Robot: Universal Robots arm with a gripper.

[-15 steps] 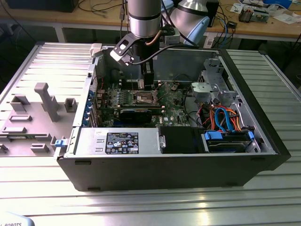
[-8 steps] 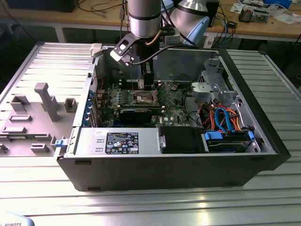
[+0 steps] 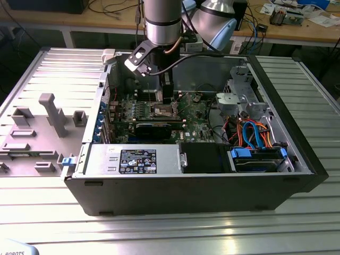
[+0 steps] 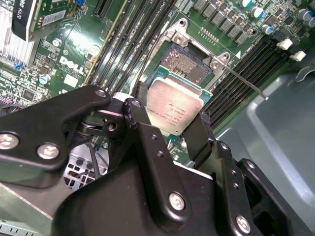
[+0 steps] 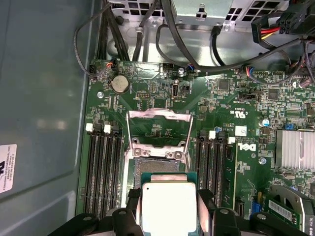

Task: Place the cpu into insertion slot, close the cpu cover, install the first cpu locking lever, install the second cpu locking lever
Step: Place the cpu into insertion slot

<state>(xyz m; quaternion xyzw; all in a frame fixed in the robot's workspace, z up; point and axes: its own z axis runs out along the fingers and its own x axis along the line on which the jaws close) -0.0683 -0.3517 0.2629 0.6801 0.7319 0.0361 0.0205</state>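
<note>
Gripper (image 4: 169,115) gripping cpu (image 5: 169,205) by two opposite edges, jaws narrowed to chip width, silver top facing both wrist cameras. Cpu hanging just over near edge of insertion slot (image 5: 156,166); contact, cannot tell. Cpu cover (image 5: 159,114) standing flipped open beyond slot. Open computer case (image 3: 212,186) lying on ribbed metal table (image 3: 159,228); cluttered workbench (image 3: 308,32) sitting behind.

Ribbed grey metal table (image 3: 175,228) across the foreground, bright glare streaking its near edge, long wooden bench (image 3: 313,34) along the back, loose cables (image 3: 109,7) and papers (image 3: 324,20) scattered on it, shadow beneath.
</note>
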